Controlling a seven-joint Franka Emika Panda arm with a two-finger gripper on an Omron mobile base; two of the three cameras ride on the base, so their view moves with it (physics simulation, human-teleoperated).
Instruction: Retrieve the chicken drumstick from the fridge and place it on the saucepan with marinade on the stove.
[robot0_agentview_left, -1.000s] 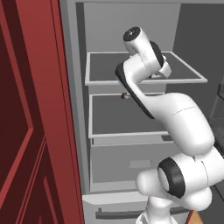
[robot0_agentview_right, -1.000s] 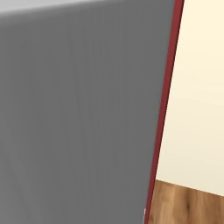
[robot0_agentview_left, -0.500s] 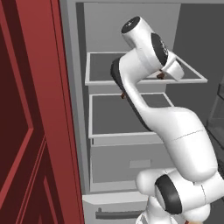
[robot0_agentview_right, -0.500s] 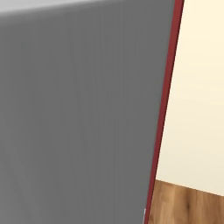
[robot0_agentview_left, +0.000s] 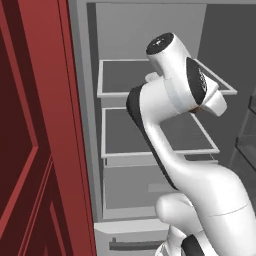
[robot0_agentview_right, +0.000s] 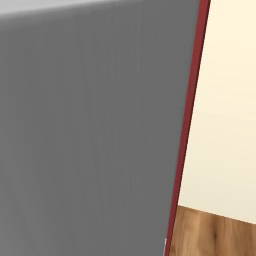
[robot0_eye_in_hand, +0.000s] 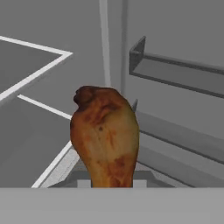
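Hand view: chicken drumstick clamped in the end effector, thick end outward.

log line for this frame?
phase: retrieve | tool: shut on chicken drumstick | location: inside open fridge, beside shelves | saucepan placement: pending

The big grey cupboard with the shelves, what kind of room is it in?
Most likely a kitchen. The grey cupboard is an open fridge with shelves, dark red cabinets stand beside it, and a chicken drumstick is held in front of the shelves.
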